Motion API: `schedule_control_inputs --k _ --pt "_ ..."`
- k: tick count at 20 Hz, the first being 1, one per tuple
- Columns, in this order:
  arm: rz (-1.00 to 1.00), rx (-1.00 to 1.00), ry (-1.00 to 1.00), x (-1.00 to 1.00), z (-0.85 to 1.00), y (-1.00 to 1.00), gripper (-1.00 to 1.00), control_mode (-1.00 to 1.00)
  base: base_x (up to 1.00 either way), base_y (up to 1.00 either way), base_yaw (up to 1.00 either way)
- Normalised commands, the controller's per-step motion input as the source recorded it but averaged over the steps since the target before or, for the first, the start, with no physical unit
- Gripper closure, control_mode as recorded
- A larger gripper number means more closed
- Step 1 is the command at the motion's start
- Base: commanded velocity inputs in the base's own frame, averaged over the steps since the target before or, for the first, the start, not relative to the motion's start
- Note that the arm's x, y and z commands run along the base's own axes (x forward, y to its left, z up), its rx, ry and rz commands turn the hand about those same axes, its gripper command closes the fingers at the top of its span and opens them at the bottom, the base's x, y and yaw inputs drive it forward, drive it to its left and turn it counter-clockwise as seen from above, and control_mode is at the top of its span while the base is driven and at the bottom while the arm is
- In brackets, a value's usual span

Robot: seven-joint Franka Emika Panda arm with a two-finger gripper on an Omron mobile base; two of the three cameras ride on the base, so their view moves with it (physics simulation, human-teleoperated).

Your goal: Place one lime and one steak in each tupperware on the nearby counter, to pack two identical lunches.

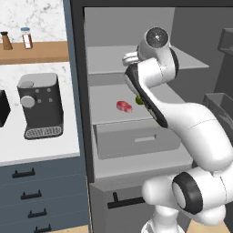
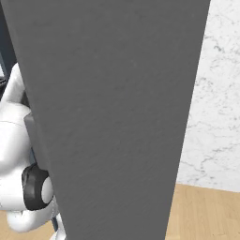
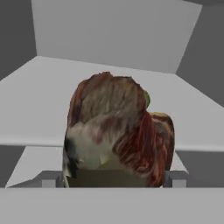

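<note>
Steak (image 3: 116,131), the darker brown-red piece with pale marbling, sits between the gripper (image 3: 114,178) fingers in the hand view, standing on edge and looming close to the camera. The two grey fingertips (image 3: 51,178) flank its lower corners, and the jaws appear clamped on it at a fairly wide spread, though the contact itself is hidden behind the meat. A sliver of lime (image 3: 147,99) peeks out just past its far upper right edge.

Beyond it lies a pale grey shelf (image 3: 43,87) inside an open fridge, with bare grey walls behind. From the left base view the second steak (image 1: 124,106), bright red-pink, lies flat on the middle fridge shelf (image 1: 104,98), with a lime (image 1: 139,100) just to its right, partly hidden by the arm. Below the shelf is a grey drawer (image 1: 136,139).

Left of the fridge, a dark coffee machine (image 1: 40,104) stands on the white counter (image 1: 32,148); a wooden wall shelf (image 1: 34,51) above it carries two small bottles. The right base view is blocked by the fridge's open grey door.

The meat looks light, soft and likely slick, so it could sag or slip; a grip across its thick middle seems safest.
</note>
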Motion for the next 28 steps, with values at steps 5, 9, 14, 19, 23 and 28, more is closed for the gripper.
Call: schedule_control_inputs --k 5,9,14,19,23,28 --pt "0.0 0.0 -0.08 -1.0 -0.01 -0.47 1.0 -1.0 0.0 0.0 0.0" --pt "0.01 0.0 -0.02 -1.0 -0.19 -0.21 1.0 -1.0 0.0 0.0 0.0" --pt "0.03 0.0 -0.01 -0.4 -0.13 0.0 1.0 1.0 -0.6 0.0 0.08" --pt "0.0 0.0 0.0 0.0 0.0 0.0 1.0 1.0 -1.0 0.2 0.2" --pt "0.0 0.0 0.0 0.0 0.0 0.0 1.0 1.0 -0.3 0.99 0.06" --pt "0.0 0.0 0.0 0.0 0.0 0.0 1.0 1.0 0.03 1.0 0.0"
